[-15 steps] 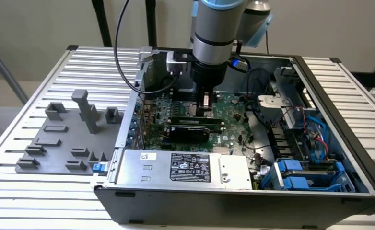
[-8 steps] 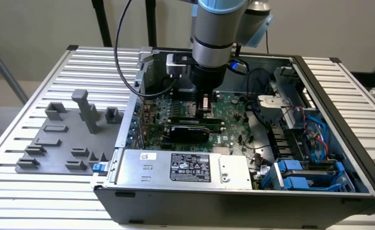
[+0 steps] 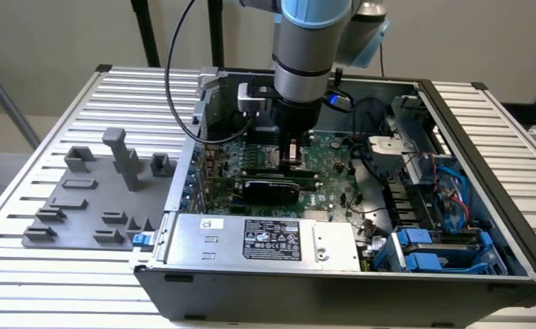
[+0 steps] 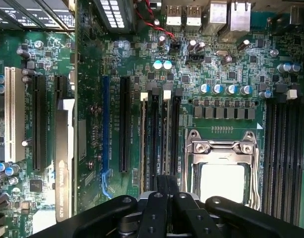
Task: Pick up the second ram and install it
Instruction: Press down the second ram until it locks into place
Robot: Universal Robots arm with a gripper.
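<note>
Arm reaching straight down into the open case (image 3: 487,226).

The arm is standing upright over the board (image 3: 327,161), with the gripper (image 3: 288,156) pointing down just above it. The gripper (image 4: 166,191) is hanging over the slots (image 4: 160,134) and seems to be clenching a thin dark ram (image 4: 166,182), seen edge-on, its long axis along the slots. Grey fixtures (image 3: 94,199) are lying on the table (image 3: 30,274).

Arm vertical, gripper (image 3: 289,162) downward
</note>
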